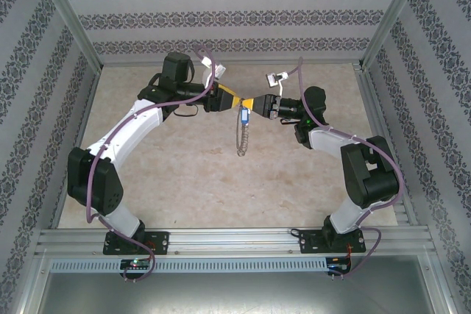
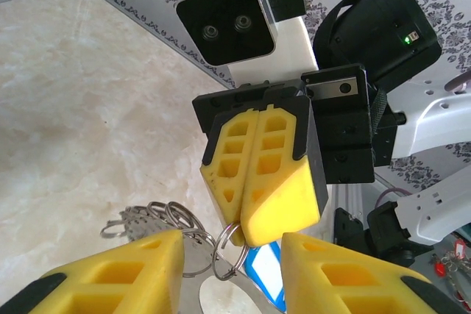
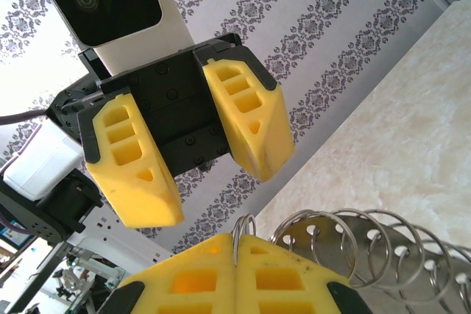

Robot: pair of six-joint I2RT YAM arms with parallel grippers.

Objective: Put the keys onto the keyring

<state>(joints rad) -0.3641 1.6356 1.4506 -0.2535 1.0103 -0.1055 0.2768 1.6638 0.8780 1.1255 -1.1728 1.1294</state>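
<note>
The keyring (image 1: 241,137) is a silvery strip with several split rings (image 3: 353,244), and it hangs down between the two arms above the table. My right gripper (image 3: 237,244) is shut on one small split ring (image 2: 234,244) at its top, and its tip (image 2: 246,229) points at the left wrist camera. A blue tag with a white label (image 2: 266,276) hangs just below that ring (image 1: 243,115). My left gripper (image 2: 232,277) faces the right one, open. Its yellow fingers (image 3: 261,126) stand on either side of the ring without touching it.
The beige table (image 1: 184,174) lies below, walled by patterned panels (image 1: 221,16) on three sides. A metal rail (image 1: 235,240) runs along the near edge by the arm bases. Both arms meet high over the far middle of the table.
</note>
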